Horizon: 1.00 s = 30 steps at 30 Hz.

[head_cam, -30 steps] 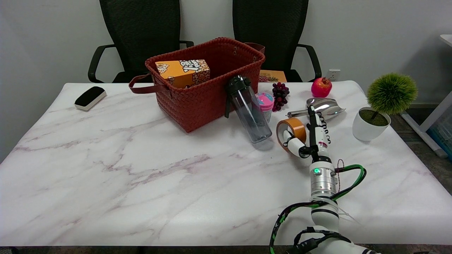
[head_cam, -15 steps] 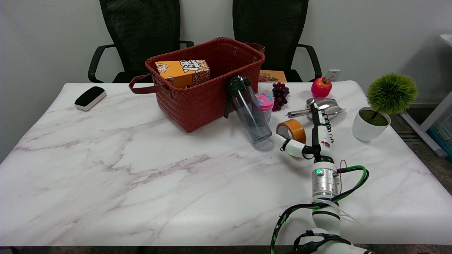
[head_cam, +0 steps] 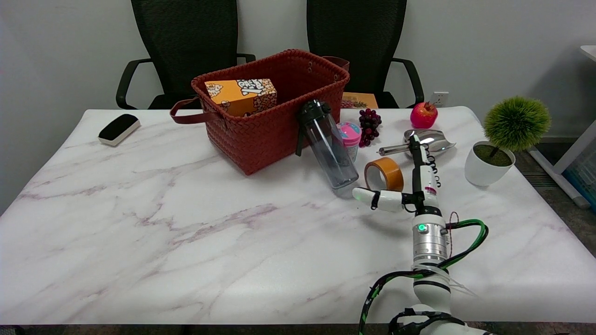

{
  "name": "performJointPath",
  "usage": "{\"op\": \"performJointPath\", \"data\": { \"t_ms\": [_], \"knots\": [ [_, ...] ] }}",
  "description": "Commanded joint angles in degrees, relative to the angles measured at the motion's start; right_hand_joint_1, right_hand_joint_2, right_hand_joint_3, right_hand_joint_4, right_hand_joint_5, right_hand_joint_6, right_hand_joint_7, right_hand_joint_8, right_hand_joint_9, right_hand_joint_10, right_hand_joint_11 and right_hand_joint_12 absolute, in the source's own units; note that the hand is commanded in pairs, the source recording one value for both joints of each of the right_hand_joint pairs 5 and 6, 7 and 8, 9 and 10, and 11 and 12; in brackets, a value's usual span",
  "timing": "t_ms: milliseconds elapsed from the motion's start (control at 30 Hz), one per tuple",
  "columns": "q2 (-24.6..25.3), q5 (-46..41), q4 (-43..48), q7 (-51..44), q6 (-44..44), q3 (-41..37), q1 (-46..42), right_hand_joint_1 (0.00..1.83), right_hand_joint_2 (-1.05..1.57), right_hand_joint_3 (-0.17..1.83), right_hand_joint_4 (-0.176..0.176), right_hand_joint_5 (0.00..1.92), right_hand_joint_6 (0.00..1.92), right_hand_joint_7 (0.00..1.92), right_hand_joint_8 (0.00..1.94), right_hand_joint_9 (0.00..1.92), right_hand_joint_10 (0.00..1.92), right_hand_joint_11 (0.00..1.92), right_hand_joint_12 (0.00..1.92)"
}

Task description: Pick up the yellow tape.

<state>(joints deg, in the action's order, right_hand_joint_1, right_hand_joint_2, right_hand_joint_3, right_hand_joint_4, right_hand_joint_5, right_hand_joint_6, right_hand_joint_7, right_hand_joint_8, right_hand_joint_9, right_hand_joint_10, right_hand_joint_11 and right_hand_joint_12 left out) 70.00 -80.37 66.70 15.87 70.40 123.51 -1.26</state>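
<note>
White marble-patterned table (head_cam: 186,242) bearing a woven red basket (head_cam: 274,121), slightly left of centre.
Clear plastic bottle with a black lid (head_cam: 328,144) is leaning on the basket wall; black-and-white right hand (head_cam: 414,186) is reaching in from the lower right, spread and holding nothing, thumb stretched left below the yellow tape roll (head_cam: 383,174), which is standing on edge just beside the fingers, apparently awaiting a grasp.

Even, bright indoor light from overhead; the glossy white marble table (head_cam: 186,242) shows soft sheen (no harsh glare). Short soft shadows lie just in front of the woven red-brown basket (head_cam: 274,135). Focus is sharp throughout, edges undistorted
</note>
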Motion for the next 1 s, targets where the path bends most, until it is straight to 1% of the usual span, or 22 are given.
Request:
{"op": "performJointPath", "data": {
  "t_ms": [33,133,300,533,633,667,700,733,767,800,867,933,1000],
  "knots": [
    [-0.4,0.2,-0.2,0.6,-1.2,0.2,-0.2,1.23,0.00,0.39,0.000,0.12,0.12,0.26,0.26,0.01,0.01,0.30,0.30],
    [-0.4,0.0,-0.2,0.6,-3.0,-0.1,-0.1,1.24,-0.03,0.42,0.000,0.14,0.14,0.32,0.32,0.01,0.01,0.36,0.36],
    [-0.4,0.0,-0.3,0.6,-4.9,-0.7,0.1,1.23,-0.04,0.44,0.000,0.17,0.17,0.39,0.39,0.01,0.01,0.39,0.39],
    [-0.4,-0.1,-0.6,0.1,-8.2,-2.3,0.4,1.25,-0.04,0.44,0.000,0.18,0.18,0.40,0.40,0.01,0.01,0.40,0.40],
    [-0.4,0.0,-0.7,0.1,-9.3,-2.8,0.6,1.25,-0.04,0.43,0.000,0.19,0.19,0.41,0.41,0.01,0.01,0.41,0.41],
    [-0.4,0.1,-0.7,0.1,-9.3,-2.9,0.7,1.25,-0.03,0.43,0.000,0.19,0.19,0.41,0.41,0.01,0.01,0.45,0.45],
    [-0.4,0.2,-0.7,0.1,-9.3,-2.9,0.7,1.25,-0.03,0.42,0.000,0.19,0.19,0.42,0.42,0.02,0.02,0.61,0.61],
    [-0.4,0.3,-0.7,0.1,-9.3,-2.9,0.8,1.24,-0.02,0.43,0.000,0.19,0.19,0.45,0.45,0.03,0.03,0.90,0.90],
    [-0.4,0.3,-0.8,0.1,-9.3,-2.9,0.9,1.22,-0.01,0.45,0.000,0.20,0.20,0.51,0.51,0.05,0.05,1.14,1.14],
    [-0.4,0.4,-0.9,0.1,-9.3,-2.9,1.0,1.21,0.00,0.50,0.000,0.24,0.24,0.66,0.66,0.14,0.14,1.38,1.38],
    [-0.4,0.4,-1.0,0.1,-9.1,-2.7,1.1,1.20,0.03,0.57,0.000,0.34,0.34,0.81,0.81,0.28,0.28,1.56,1.56],
    [-0.4,0.4,-1.1,0.4,-8.8,-2.6,1.2,1.18,0.06,0.62,0.000,0.46,0.46,0.99,0.99,0.45,0.45,1.69,1.69],
    [-0.4,0.4,-1.1,0.5,-8.6,-2.4,1.2,1.16,0.14,0.64,0.000,0.58,0.58,1.17,1.17,0.68,0.68,1.78,1.78]
  ]
}}
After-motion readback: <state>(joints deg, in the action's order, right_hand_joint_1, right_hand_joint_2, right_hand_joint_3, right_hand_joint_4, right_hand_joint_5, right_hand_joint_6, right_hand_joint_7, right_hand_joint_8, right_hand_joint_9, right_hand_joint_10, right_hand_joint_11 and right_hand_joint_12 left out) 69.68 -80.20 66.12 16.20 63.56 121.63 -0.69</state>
